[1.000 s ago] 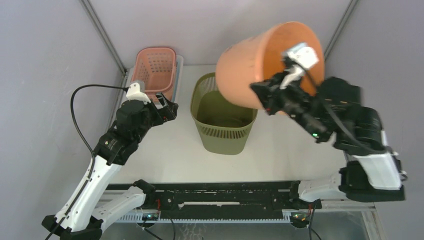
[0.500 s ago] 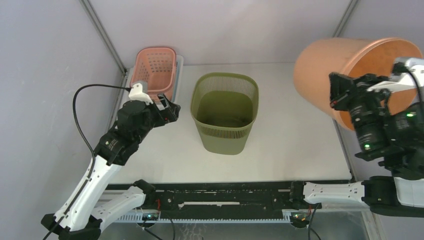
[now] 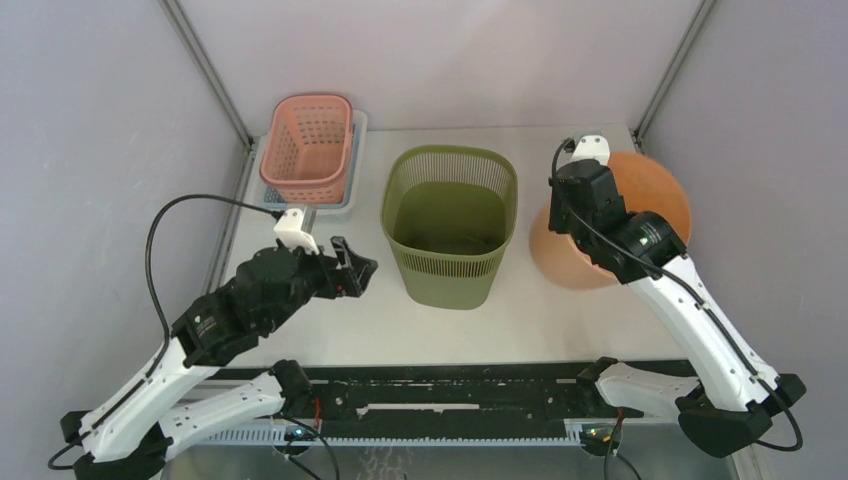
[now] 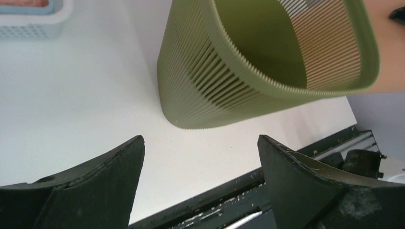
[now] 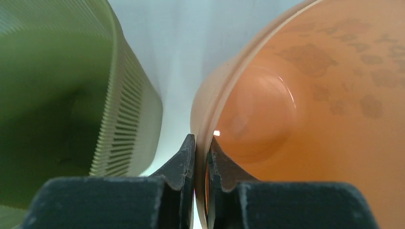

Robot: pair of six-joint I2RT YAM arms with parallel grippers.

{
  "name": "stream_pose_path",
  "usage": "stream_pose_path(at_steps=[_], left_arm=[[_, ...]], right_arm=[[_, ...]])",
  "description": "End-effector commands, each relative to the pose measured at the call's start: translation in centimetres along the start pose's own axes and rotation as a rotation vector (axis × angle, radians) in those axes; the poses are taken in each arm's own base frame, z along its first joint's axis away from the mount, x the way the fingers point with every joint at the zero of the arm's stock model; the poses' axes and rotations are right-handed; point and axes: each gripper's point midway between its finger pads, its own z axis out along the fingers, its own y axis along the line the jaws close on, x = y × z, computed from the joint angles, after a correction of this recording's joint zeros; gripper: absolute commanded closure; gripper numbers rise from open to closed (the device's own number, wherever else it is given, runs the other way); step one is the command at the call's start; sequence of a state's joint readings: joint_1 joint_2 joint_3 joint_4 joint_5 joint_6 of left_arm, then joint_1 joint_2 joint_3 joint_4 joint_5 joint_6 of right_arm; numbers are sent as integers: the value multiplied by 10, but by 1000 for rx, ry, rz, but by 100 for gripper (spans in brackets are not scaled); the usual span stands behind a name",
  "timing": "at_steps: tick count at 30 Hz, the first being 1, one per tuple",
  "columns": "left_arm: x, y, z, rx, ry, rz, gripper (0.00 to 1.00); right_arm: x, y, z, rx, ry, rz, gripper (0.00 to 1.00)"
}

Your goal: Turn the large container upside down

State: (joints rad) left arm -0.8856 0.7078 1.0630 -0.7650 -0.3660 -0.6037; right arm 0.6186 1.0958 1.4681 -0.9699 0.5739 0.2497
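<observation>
Our right gripper (image 5: 200,144) pinches the orange container's (image 3: 665,190) rim, just right of the green basket (image 3: 445,280). Its mouth is up; next, let it go. Left gripper (image 4: 200,143) gapes wide, empty.

Orange bucket (image 3: 662,188) on the right, with darker blotches mottling its inside. Olive-green bin (image 3: 450,262) in the middle, fine vertical slats all round. Far left, a pink basket (image 3: 308,150) with a grid of little holes, over a pale blue tray (image 3: 359,160). White table (image 3: 560,320).
</observation>
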Motion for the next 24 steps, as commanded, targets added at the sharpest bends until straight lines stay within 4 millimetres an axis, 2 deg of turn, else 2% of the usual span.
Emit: stream_pose_path(at_steps=[1, 6, 9, 14, 19, 24], left_arm=[[27, 13, -3, -41, 38, -3, 8], [61, 0, 4, 1, 123, 10, 9], [91, -15, 15, 30, 186, 44, 9], [139, -34, 41, 64, 263, 58, 8], [175, -51, 72, 99, 300, 35, 8], [193, -60, 103, 55, 309, 67, 8]], right_arm=[[11, 15, -1, -156, 41, 105, 100], [53, 31, 19, -206, 160, 108, 100], [66, 42, 26, -235, 194, 109, 100], [64, 65, 31, -300, 192, 121, 100], [58, 95, 32, -379, 171, 130, 100], [59, 114, 40, -404, 173, 124, 100]])
